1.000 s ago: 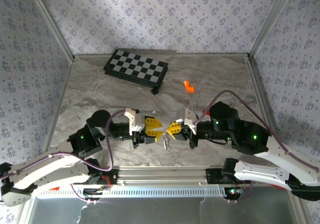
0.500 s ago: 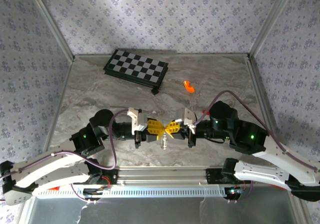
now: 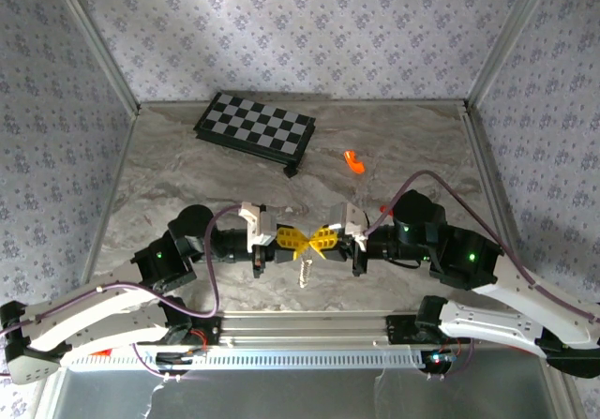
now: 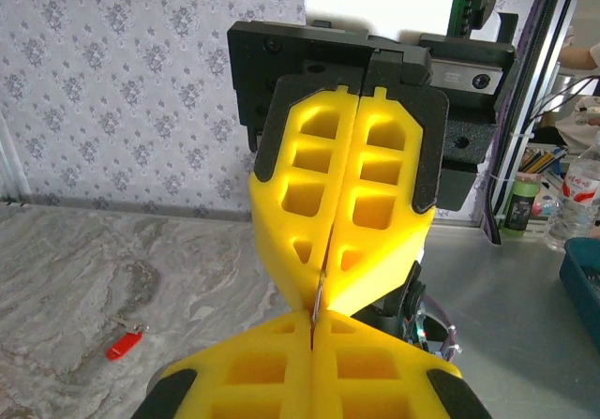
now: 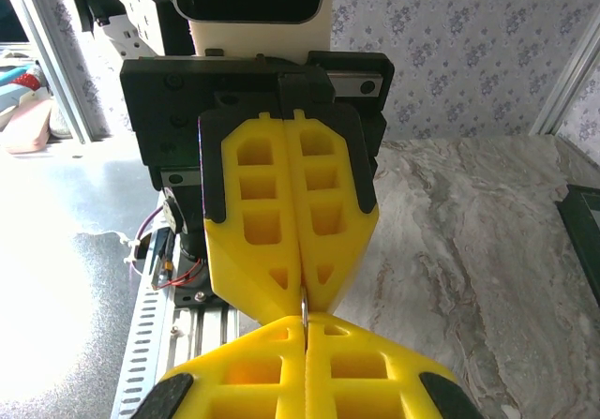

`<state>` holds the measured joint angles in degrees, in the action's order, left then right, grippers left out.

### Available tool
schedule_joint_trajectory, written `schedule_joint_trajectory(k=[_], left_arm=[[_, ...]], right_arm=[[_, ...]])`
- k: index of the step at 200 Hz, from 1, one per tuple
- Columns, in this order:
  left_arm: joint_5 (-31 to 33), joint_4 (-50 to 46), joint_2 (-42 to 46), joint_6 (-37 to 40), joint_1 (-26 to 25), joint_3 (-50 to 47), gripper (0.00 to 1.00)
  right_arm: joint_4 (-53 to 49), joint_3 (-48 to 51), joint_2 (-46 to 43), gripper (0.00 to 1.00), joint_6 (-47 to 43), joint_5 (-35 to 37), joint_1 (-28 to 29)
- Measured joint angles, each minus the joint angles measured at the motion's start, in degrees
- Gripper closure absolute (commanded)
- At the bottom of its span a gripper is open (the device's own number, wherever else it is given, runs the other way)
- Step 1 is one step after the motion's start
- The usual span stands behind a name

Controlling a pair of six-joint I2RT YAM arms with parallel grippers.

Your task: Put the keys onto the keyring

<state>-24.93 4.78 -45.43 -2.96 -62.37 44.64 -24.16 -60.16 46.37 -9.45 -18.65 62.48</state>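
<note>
Since the keyring [image 3: 306,265] looks a light, stiff, slippery metal loop, its loose chain dangling toward the bench [image 3: 187,175], it sits pinched edge-on between the tip-to-tip left claw [image 3: 298,242] and right claw [image 3: 319,241], both clamped tight on opposite rims, probably the surest hold.

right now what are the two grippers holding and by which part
The left gripper and right gripper both pinch the small silver metal keyring by its loop; its chain hangs below.
</note>
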Motion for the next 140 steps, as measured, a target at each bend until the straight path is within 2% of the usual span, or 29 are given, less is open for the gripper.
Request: schedule_joint_trajectory(k=[24,42,58,65,110,140], left_arm=[[0.07,-0.02,-0.11,0.02,-0.02,-0.11,1.00],[0.98,-0.04,-0.17,0.09,0.00,-0.13,1.00],[1.62,-0.13,-0.33,0.35,0.00,-0.13,1.00],[1.88,-0.24,-0.42,0.50,0.00,-0.13,1.00],[3.37,-1.66,-0.37,1.42,0.00,-0.28,1.00],[5.07,-3.13,-0.09,2.32,0.00,-1.29,1.00]], right_arm=[[-0.76,0.02,-0.07,0.67,0.39,-0.59,-0.11],[-2.01,0.00,-0.11,0.49,0.48,-1.33,-0.11],[-3.39,0.00,-0.59,0.26,1.75,-1.36,-0.52],[-4.11,0.00,-0.94,0.21,2.49,-1.33,-0.92],[-10.03,-1.14,-2.25,0.13,6.29,0.55,-5.46],[-14.69,-1.22,-2.21,0.14,10.25,2.05,-14.10]])
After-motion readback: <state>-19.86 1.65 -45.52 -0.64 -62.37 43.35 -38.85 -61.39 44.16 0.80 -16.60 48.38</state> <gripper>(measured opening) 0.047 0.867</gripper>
